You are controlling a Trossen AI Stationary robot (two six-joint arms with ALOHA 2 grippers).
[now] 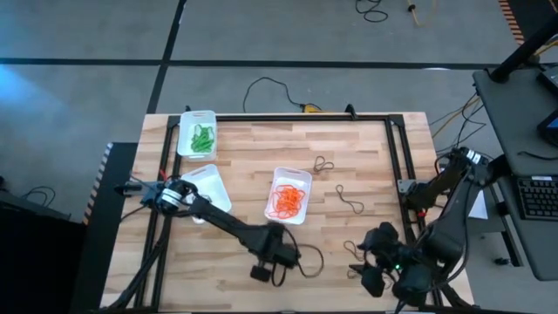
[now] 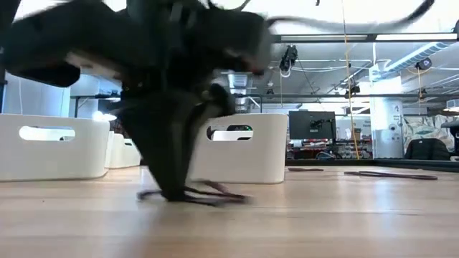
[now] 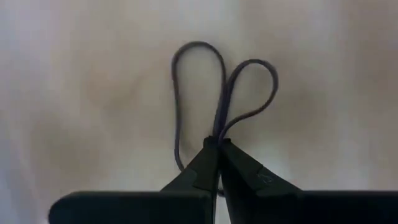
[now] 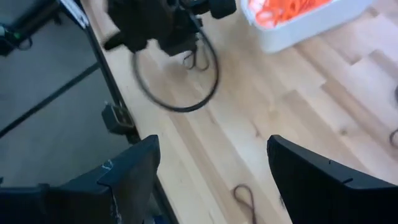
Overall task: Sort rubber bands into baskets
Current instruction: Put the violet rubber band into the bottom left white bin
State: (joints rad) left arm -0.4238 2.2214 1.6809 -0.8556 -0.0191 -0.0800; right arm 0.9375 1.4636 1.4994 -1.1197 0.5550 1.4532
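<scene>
Left tool pinches a dark rubber band, loops apparently pointing forward.

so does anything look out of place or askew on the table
One basket sits skewed under the left arm, while the green-filled basket sits nearly square to the table edge. Dark rubber bands lie loose on the wood, unsorted. Nothing looks damaged.
</scene>
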